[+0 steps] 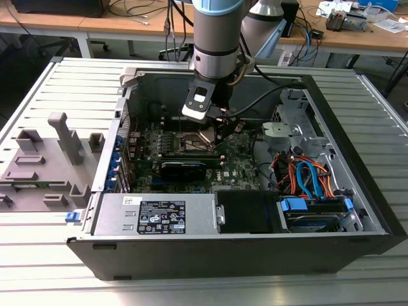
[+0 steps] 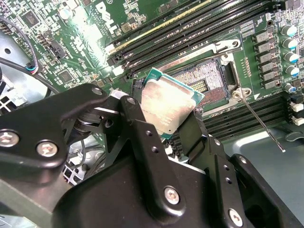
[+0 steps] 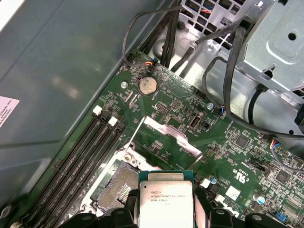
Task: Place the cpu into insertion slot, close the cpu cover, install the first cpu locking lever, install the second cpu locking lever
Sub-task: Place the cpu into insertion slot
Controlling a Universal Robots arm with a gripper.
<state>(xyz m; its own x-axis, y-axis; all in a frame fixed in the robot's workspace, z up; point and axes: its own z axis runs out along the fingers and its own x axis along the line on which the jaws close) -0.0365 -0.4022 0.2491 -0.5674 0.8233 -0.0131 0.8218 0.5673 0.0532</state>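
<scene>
My gripper (image 2: 166,119) is shut on the cpu (image 2: 167,101), a small square chip with a silvery top, gripped by two opposite edges between black fingers (image 2: 135,114). The chip hangs tilted just above the board, beside the insertion slot (image 2: 205,79), whose dark pin field lies bare inside its silver rim. In the first wrist view the cpu (image 3: 166,203) sits at one corner of the insertion slot (image 3: 119,186), and the cpu cover (image 3: 183,138) stands swung up beyond it. A thin locking lever (image 2: 260,122) sticks out loose beside the socket. In the exterior view the gripper (image 1: 213,135) hovers over the motherboard.
The open computer case (image 1: 357,210) walls in the board. A black graphics card (image 1: 183,167), a power supply (image 1: 156,217) and a drive bay with orange and blue cables (image 1: 306,178) lie near. Black cables (image 3: 228,71) hang over the board; memory slots (image 3: 80,161) flank the socket.
</scene>
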